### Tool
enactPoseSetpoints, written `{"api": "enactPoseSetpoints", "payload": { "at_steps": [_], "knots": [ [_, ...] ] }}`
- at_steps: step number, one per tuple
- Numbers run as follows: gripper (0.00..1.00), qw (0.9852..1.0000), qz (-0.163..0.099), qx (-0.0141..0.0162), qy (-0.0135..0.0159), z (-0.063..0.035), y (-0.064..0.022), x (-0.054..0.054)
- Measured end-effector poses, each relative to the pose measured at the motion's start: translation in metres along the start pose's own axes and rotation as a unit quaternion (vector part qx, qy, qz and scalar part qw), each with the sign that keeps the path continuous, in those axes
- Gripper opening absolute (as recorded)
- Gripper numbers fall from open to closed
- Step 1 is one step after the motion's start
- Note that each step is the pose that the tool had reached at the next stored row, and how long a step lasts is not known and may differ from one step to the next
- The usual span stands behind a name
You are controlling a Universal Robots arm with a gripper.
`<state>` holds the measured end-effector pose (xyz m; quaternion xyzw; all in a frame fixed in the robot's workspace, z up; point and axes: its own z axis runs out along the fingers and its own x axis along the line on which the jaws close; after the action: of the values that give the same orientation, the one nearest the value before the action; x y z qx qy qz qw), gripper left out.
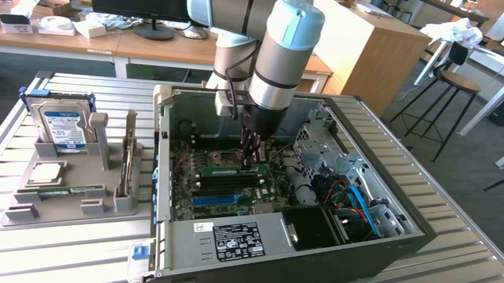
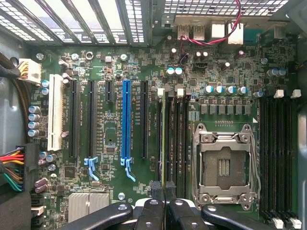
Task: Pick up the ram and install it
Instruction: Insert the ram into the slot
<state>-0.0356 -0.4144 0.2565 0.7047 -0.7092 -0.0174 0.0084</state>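
Open computer case [image 1: 163, 177] noted on slatted table [image 1: 71, 253]; arm [image 1: 284, 53] reached down into it.

- Landmark: empty processor socket [image 1: 223, 157] [image 2: 224, 165], lever frame down, contact field bare.
- Gripper [image 1: 254, 156] [image 2: 164, 189] is seen just beside the socket, over the bank of black memory slots [image 2: 178, 139] next to it. Fingers [image 2: 154, 191] are drawn narrow, clamped on the ram [image 1: 228, 171] [image 2: 163, 143].
- The ram is held on edge, its length parallel to the slots, just beside the socket. In the wrist view it is seen edge-on as a thin pale line along one slot. Whether it is fully seated cannot be told.
- A second bank of black slots [image 2: 278, 153] is noted on the far side of the socket from the ram.
- A blue expansion slot [image 2: 125, 120] lies further from the socket, beyond the ram.
- Well apart from the socket, outside the case: grey holder [image 1: 71, 209] carrying a hard drive [image 1: 63, 124], a square silver chip [image 1: 46, 172], an upright card [image 1: 128, 156] and another green stick [image 1: 61, 190] laid flat.
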Motion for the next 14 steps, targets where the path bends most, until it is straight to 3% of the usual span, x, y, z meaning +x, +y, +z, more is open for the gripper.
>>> {"api": "enactPoseSetpoints", "payload": {
  "at_steps": [14],
  "knots": [
    [0.11, 1.0, 0.0, 0.0, 0.0, 0.0051, -0.0002, -0.0002]
  ]
}}
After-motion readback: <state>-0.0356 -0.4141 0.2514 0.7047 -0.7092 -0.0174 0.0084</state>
